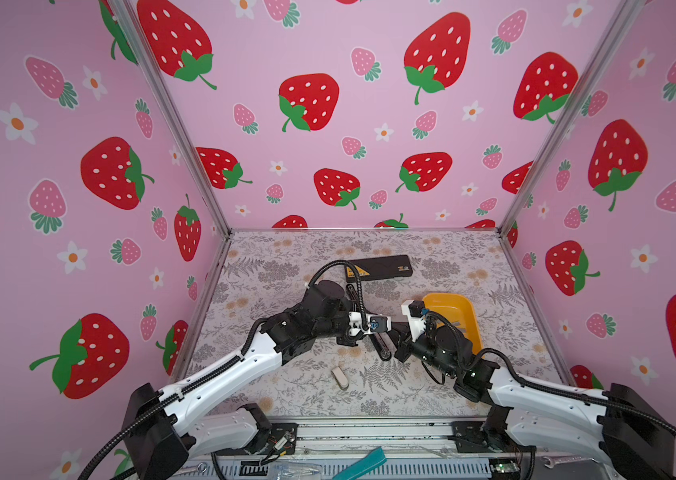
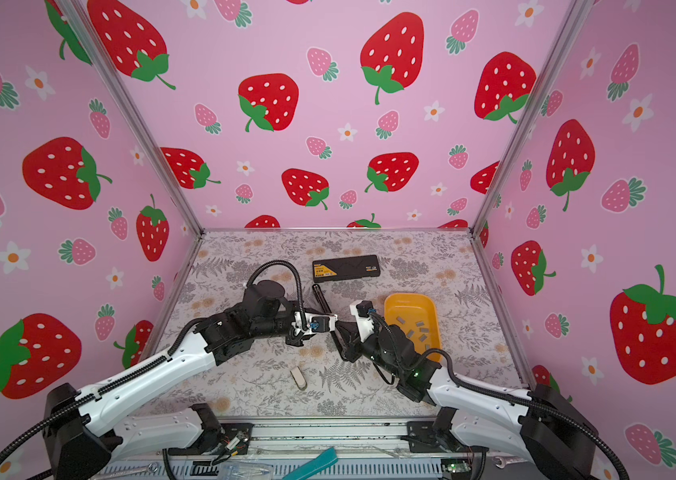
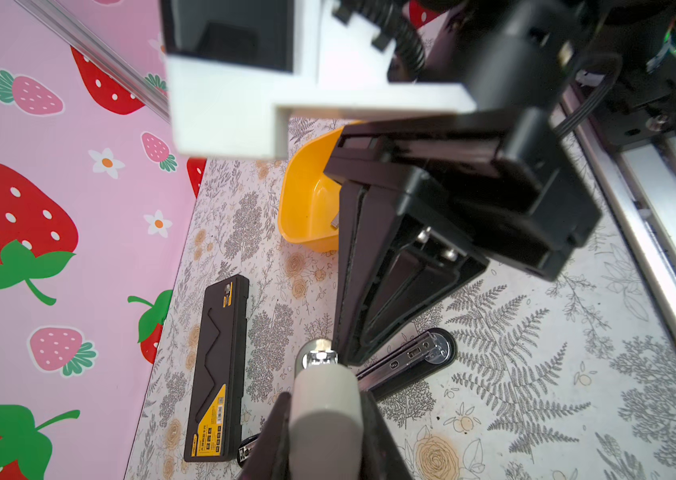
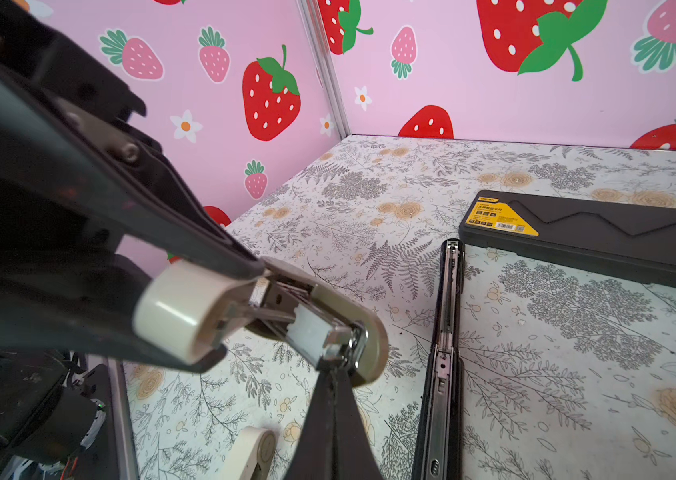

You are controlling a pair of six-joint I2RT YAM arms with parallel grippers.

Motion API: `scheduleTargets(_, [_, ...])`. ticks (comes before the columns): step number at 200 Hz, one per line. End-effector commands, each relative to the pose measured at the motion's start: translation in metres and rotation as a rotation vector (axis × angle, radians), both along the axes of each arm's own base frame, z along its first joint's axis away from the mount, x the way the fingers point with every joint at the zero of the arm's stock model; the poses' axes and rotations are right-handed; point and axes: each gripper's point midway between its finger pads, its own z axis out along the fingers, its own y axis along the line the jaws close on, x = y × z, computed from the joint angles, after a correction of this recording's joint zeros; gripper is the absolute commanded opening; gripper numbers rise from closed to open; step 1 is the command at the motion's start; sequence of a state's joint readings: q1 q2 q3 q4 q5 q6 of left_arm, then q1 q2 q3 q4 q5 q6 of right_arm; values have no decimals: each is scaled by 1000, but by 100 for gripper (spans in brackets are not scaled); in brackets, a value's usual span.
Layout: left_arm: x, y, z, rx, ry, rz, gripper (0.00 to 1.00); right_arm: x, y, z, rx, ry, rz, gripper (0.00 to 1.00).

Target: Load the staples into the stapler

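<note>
left tool [image 3: 326, 401] clamps cream stapler [image 4: 178, 311], right tool [image 4: 333, 374] closed against it, staples [image 2: 422, 331] nearby in yellow tray [image 2: 407, 306].

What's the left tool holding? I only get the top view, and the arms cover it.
Observer: A small beige stapler, seen from the right wrist. The left tool is shut on its rounded end, with the metal magazine exposed.
Operator: Right tool?
Observer: The right tool is shut, its tips at the magazine's chrome front end.
Operator: Black stapler's channel?
Observer: The black stapler lies opened flat, metal channel facing up.
</note>
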State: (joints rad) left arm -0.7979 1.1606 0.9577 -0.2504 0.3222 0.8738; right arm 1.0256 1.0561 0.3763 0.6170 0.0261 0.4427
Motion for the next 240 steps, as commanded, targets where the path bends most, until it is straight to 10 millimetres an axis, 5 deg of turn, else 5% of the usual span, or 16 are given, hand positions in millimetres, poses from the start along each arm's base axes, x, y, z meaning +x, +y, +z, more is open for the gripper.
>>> scheduleTargets(1, [-26, -14, 26, -94, 4, -124, 0, 2, 7, 17, 34, -18, 12, 3])
scheduleTargets(205, [-65, -23, 39, -188, 66, -318, 0, -28, 17, 42, 135, -87, 191, 6])
scheduleTargets(240, [-50, -13, 43, -206, 61, -272, 0, -17, 10, 37, 114, -108, 114, 9])
